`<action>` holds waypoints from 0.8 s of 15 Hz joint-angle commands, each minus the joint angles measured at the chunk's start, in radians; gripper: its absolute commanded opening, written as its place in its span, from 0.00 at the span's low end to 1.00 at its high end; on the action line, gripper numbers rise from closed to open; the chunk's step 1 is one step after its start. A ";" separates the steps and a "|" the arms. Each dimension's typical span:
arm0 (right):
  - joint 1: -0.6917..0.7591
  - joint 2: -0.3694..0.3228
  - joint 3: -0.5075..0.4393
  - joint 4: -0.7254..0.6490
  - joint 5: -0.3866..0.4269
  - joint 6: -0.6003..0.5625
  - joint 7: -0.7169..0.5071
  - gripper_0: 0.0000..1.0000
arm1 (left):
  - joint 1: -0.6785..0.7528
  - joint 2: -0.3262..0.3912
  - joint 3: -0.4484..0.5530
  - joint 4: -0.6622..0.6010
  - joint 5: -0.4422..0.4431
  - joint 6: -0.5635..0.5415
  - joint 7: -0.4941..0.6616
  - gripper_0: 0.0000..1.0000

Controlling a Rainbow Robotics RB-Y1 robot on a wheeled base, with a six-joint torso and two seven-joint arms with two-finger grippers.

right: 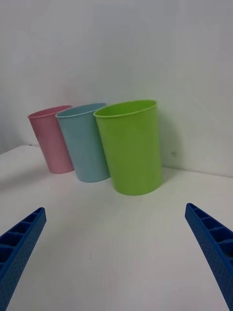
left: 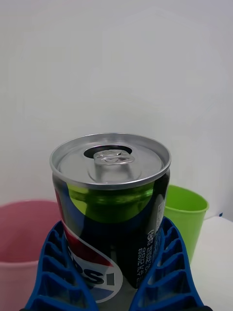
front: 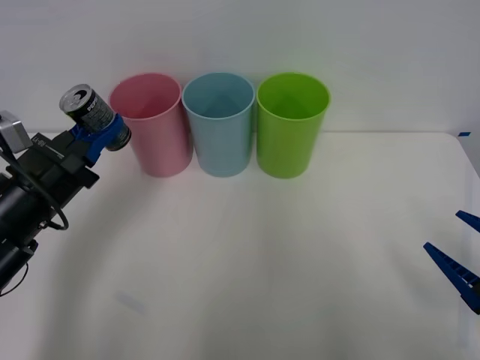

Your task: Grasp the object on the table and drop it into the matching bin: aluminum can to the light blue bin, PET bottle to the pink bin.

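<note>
Front view: left tool (front: 100, 135) clamps the aluminum can (front: 88, 109) aloft beside the pink bin (front: 154, 124); right tool (front: 461, 259) spread wide.

The right hand (front: 459, 259) (fingers only) is cut off at the edge.

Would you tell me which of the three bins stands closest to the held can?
The pink bin, leftmost, beside the can; the others stand farther right.
</note>
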 commanded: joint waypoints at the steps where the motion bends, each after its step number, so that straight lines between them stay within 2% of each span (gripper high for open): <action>1: 0.000 0.000 0.000 0.000 0.000 0.000 0.000 1.00 | -0.068 -0.001 -0.027 0.001 -0.084 0.031 0.091 0.00; 6: 0.000 0.000 0.000 0.000 0.000 0.000 0.000 1.00 | -0.208 -0.001 -0.101 0.035 -0.261 0.076 0.249 0.00; 12: 0.000 0.000 0.000 0.000 0.000 0.000 0.000 1.00 | -0.427 -0.002 -0.166 0.245 -0.347 0.105 0.243 0.00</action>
